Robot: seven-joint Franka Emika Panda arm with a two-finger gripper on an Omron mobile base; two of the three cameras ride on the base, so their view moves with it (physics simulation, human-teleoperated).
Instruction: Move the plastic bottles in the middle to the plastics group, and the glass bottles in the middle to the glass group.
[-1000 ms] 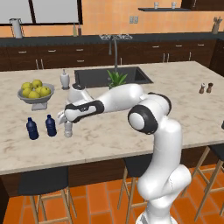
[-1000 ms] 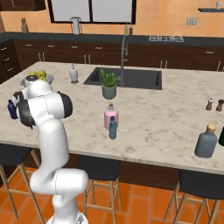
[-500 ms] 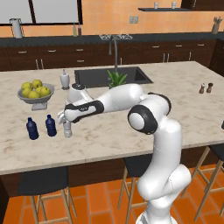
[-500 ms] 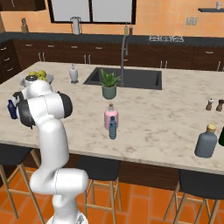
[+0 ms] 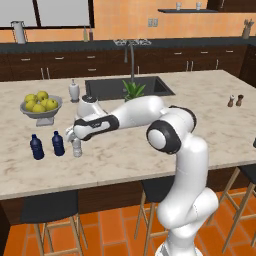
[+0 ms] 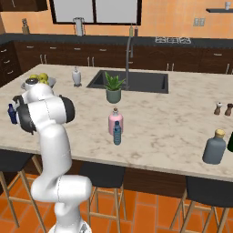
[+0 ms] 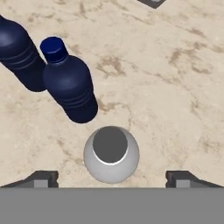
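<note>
The clear-grey plastic bottle (image 5: 77, 148) stands upright on the counter just right of the two dark navy bottles (image 5: 58, 143) (image 5: 36, 147) of the plastics group. My gripper (image 5: 74, 136) hangs right over it. In the hand view the gripper (image 7: 111, 179) is open, its fingertips (image 7: 42, 178) wide on either side of the bottle's cap (image 7: 111, 153) and apart from it. The navy bottles (image 7: 70, 85) (image 7: 19, 52) stand close beside it. The pink glass bottle (image 6: 115, 122) and the teal plastic bottle (image 6: 117, 133) stand mid-counter. The two tiny brown shakers stand far right.
A bowl of fruit (image 5: 41, 107) and a white bottle (image 5: 74, 91) stand behind the navy bottles. A potted plant (image 5: 132, 91) sits at the sink's (image 5: 125, 86) front edge. A grey-blue bottle (image 6: 214, 146) stands at the front right. Stools line the counter's near side.
The gripper's jaws have spread wide and let go of the clear-grey bottle, which stays standing beside the navy bottles. The arm has hardly moved.
</note>
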